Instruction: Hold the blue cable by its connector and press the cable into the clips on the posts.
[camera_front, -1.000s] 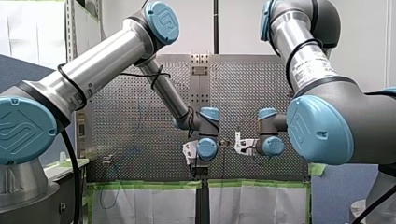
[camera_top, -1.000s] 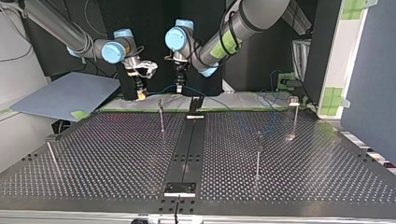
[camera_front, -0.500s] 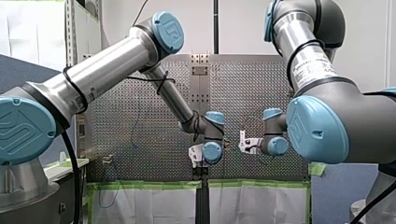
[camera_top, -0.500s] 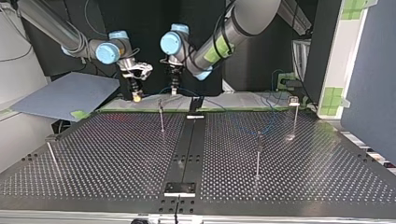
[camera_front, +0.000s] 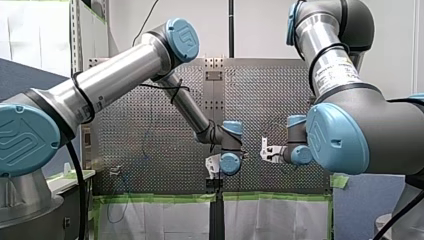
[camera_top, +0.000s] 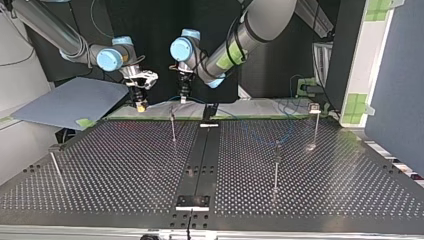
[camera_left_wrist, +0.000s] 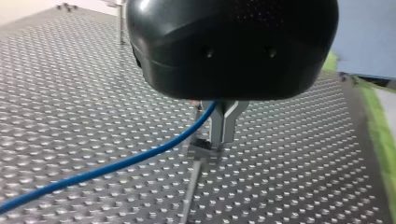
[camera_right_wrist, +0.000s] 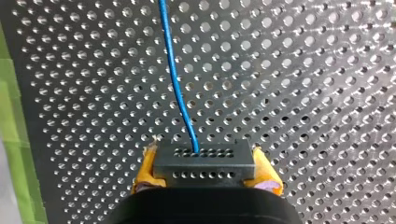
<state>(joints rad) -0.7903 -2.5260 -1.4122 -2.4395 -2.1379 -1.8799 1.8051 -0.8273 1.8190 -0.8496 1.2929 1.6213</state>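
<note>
routing step, i judge: my right gripper (camera_right_wrist: 205, 164) clamps the connector (camera_right_wrist: 204, 158) in yellow pads, my left gripper (camera_left_wrist: 223, 129) pinches the cable (camera_left_wrist: 116, 164) just above the clip (camera_left_wrist: 201, 145) on a post (camera_left_wrist: 190, 189), at its 7 o'clock, so next comes a small downward press into that clip.

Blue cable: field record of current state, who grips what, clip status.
right end effector: yellow pads shut on connector
left end effector: metal fingers shut on blue cable
post: just below left end effector, clip on top
clip status: cable not yet in this clip
</note>
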